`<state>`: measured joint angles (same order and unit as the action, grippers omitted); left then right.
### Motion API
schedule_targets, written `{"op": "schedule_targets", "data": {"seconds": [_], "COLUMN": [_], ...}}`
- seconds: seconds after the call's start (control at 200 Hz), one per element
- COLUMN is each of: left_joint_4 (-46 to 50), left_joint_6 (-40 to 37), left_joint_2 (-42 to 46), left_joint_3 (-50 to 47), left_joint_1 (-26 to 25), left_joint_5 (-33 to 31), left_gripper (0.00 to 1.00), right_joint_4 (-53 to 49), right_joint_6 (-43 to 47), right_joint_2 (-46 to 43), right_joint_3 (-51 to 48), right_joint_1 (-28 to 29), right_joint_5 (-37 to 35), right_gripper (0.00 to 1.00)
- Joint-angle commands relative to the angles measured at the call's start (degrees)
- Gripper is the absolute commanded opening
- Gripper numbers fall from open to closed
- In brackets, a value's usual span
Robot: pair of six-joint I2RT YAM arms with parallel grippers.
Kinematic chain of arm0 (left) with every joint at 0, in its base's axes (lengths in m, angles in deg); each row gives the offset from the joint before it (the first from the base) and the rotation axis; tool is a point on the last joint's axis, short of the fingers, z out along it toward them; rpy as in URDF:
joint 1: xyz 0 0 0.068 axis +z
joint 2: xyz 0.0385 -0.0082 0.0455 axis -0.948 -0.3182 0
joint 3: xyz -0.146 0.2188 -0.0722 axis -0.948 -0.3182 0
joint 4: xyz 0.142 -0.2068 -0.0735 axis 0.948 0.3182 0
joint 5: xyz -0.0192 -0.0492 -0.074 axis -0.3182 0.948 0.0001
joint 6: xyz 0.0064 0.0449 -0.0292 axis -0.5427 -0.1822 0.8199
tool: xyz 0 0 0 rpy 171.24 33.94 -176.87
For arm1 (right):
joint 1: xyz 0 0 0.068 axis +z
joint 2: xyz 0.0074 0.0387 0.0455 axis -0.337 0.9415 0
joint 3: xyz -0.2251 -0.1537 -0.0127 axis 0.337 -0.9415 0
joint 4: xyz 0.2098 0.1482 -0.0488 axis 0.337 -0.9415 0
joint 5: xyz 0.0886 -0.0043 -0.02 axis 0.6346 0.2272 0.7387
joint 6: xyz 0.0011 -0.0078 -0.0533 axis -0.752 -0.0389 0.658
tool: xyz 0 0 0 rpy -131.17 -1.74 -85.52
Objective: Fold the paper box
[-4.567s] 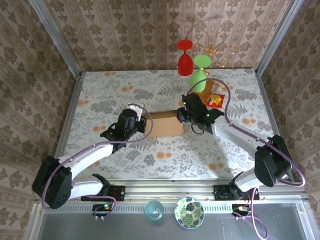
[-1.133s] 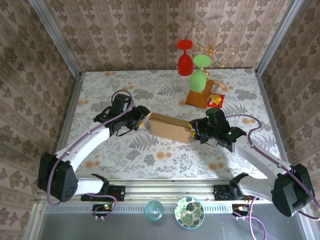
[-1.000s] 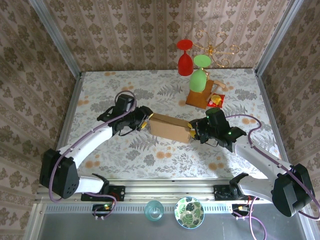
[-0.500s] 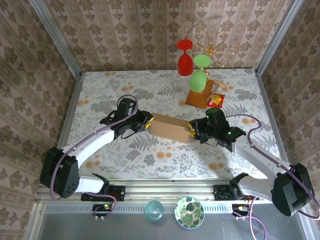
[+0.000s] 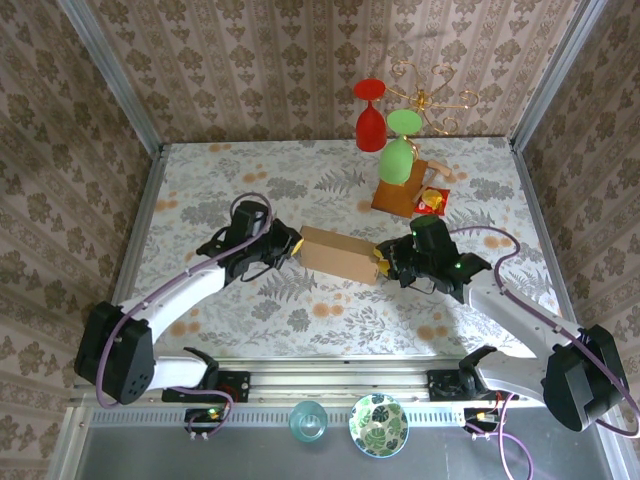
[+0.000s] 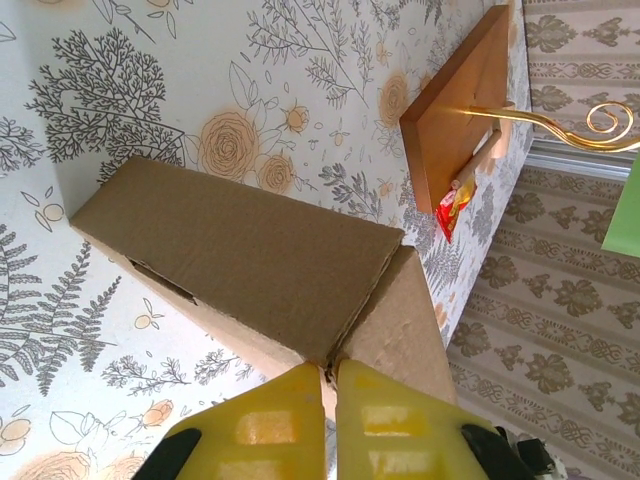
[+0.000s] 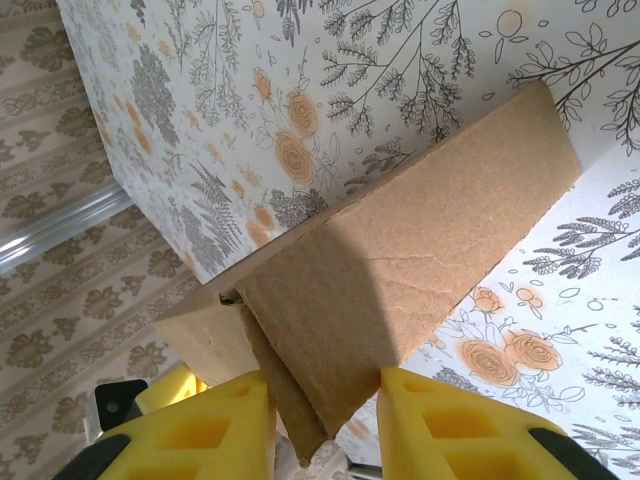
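Paper box: matt brown cardbd, slightly rough (creased surf.).

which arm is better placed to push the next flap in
Probably left: left claw is shut at a seam of the paper box, free to push; right claw grips the other end.

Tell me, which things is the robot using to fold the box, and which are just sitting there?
For the job: paper box, left gripper and right gripper, each pinching an end.

Just lying about: wooden stand, green glass, red glass, red packet, patterned bowl, clear glass.
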<state>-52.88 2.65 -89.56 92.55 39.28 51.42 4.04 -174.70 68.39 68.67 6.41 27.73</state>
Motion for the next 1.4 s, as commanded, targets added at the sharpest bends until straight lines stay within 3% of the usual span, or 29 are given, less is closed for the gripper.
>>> {"op": "schedule_targets", "data": {"seconds": [0.0,0.14,0.3,0.42,0.605,0.835,0.935,0.99,1.075,1.085,1.09,1.095,1.105,1.11,1.125,1.14,1.28,1.335,1.395], "left_joint_4": [3.5,-1.7,-2.0,-1.6,-0.1,-7.1,-5.5,-1.4,5.8,6.5,6.9,7.2,7.6,7.9,8.3,8.6,13.2,17.3,21.9], "left_joint_6": [-2.0,-7.0,-13.9,-14.5,-13.8,-12.8,-14.9,-17.1,-22.3,-22.9,-23.2,-23.4,-24.1,-24.4,-25.2,-26.0,-34.5,-39.4,-42.4], "left_joint_2": [1.4,3.2,7.2,11.0,15.0,10.6,9.7,11.0,14.0,14.4,14.6,14.8,15.2,15.5,16.2,17.0,22.7,23.9,23.9], "left_joint_3": [-2.7,-5.1,-9.7,-14.2,-19.2,-20.3,-17.9,-15.9,-12.4,-12.1,-11.9,-11.7,-11.4,-11.3,-11.0,-10.9,-8.0,-5.7,-3.6], "left_joint_1": [0.8,1.4,1.7,2.0,2.3,3.6,3.9,4.3,5.7,7.2,7.7,7.9,8.4,8.7,9.3,10.1,16.5,16.5,15.4], "left_joint_5": [-1.8,-1.9,-2.3,-1.8,-3.4,-4.1,-3.9,-5.4,-8.1,-8.5,-8.6,-8.8,-9.1,-9.2,-9.6,-9.9,-16.7,-26.1,-39.2], "left_gripper": [0.09,0.08,0.07,0.09,0.12,0.16,0.17,0.21,0.35,0.37,0.39,0.41,0.46,0.55,0.87,0.98,1.00,1.00,1.00], "right_joint_4": [-8.2,-12.9,-21.6,-23.5,-24.6,-22.0,-23.1,-24.0,-27.5,-28.0,-28.3,-28.3,-28.5,-28.6,-28.8,-29.1,-26.3,-24.7,-13.8], "right_joint_6": [6.7,23.2,39.0,42.8,46.7,47.4,48.6,49.9,52.0,52.1,52.2,52.2,52.5,52.6,53.0,53.1,56.5,54.6,62.9], "right_joint_2": [2.1,2.8,4.8,5.2,4.5,8.3,8.0,6.7,3.0,2.4,1.8,1.8,1.2,0.8,-0.4,-1.5,-12.3,-14.9,-18.0], "right_joint_3": [2.4,10.2,14.8,12.9,10.2,12.4,12.7,12.8,13.8,13.9,14.0,14.0,14.0,14.0,14.0,14.1,11.9,9.5,2.4], "right_joint_1": [-0.7,-0.9,-0.7,-0.4,0.2,1.9,1.9,1.9,1.9,1.9,1.8,1.8,1.8,1.8,1.8,1.8,1.6,1.5,0.9], "right_joint_5": [-0.8,-0.5,3.0,6.6,3.8,4.1,2.5,0.0,-8.3,-9.2,-10.5,-10.5,-11.9,-12.6,-14.6,-16.6,-36.1,-48.8,-57.2], "right_gripper": [0.33,0.41,0.34,0.33,0.33,0.34,0.34,0.37,0.49,0.61,0.76,0.76,0.93,0.96,1.00,1.00,1.00,1.00,1.00]}}
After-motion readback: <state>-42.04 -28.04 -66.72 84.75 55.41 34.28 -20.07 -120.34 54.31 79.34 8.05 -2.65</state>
